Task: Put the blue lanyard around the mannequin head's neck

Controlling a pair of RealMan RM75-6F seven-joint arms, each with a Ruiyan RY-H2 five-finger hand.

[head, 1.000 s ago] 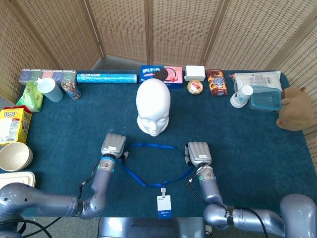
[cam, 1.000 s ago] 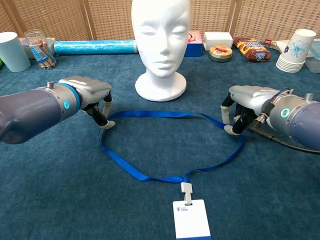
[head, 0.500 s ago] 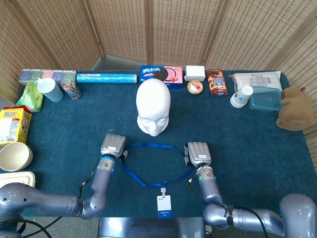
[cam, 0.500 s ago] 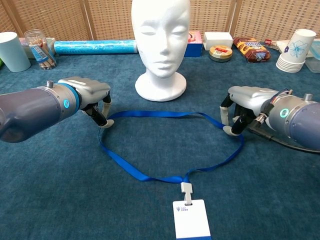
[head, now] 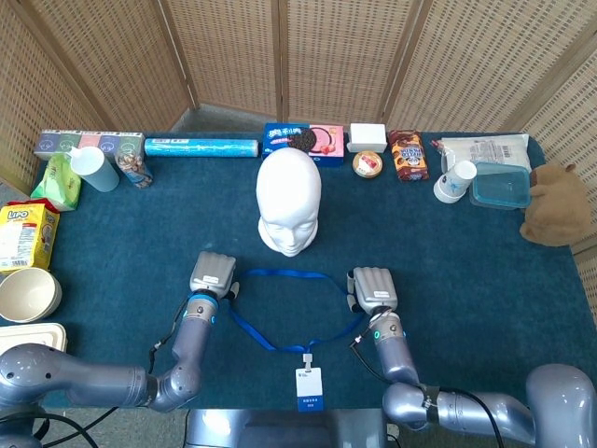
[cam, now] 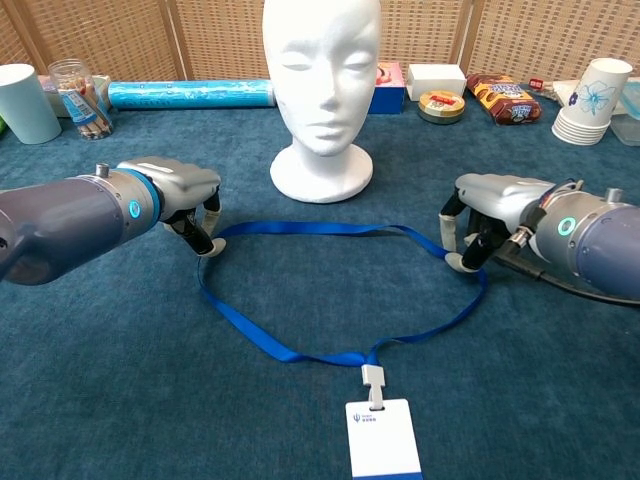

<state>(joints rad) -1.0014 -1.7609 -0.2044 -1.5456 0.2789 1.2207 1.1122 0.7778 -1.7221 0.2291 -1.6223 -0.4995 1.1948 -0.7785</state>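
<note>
While the blue lanyard (cam: 330, 290) lies flat on the desk (cam: 120, 400) at 6 o'clock from the mannequin head (cam: 321, 90), your left hand (cam: 185, 195) and right hand (cam: 485, 215) each pinch one side of its loop. Lifting it over the head and down to the neck remains.

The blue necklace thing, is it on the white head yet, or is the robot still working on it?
Not yet. The blue lanyard lies as an open loop on the table in front of the mannequin head, whose neck is bare. The left hand and right hand are down at opposite sides of the loop, fingertips at the strap; whether they grip it is unclear. Left to do: lift it over the head onto the neck.
</note>
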